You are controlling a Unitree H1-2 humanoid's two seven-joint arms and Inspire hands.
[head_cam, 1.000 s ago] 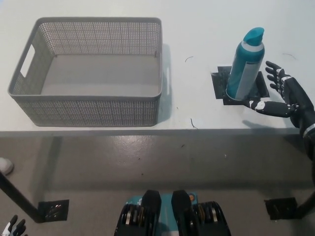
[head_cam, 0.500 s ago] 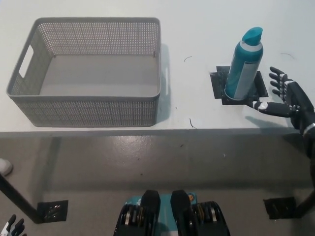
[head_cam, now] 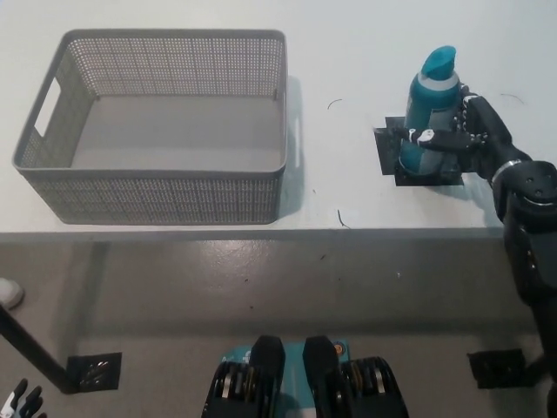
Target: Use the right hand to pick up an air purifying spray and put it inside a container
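The black right robot hand [head_cam: 466, 131] is still open around the teal air purifying spray [head_cam: 428, 109], with glossy jointed fingers [head_cam: 435, 139] reaching across the bottle's lower body from the right side. The bottle is a smooth, rounded cylinder with a sculpted, angled cap in a brighter turquoise, and it stands upright on a small dark square mat [head_cam: 424, 157] near the right end of the desk [head_cam: 348, 52]. The mat looks thin and flat, its edges slightly ragged against the plain white desk top.

Well apart to the left sits the container [head_cam: 157, 187], a grey plastic basket with rounded corners, finely perforated mesh walls and an oval handle slot cut into its left end. Its floor is solid and smooth, and nothing lies inside it.

Down at the lower left corner, just the tips of the white left robot hand [head_cam: 22, 402] peek in over the grey floor; it is open.
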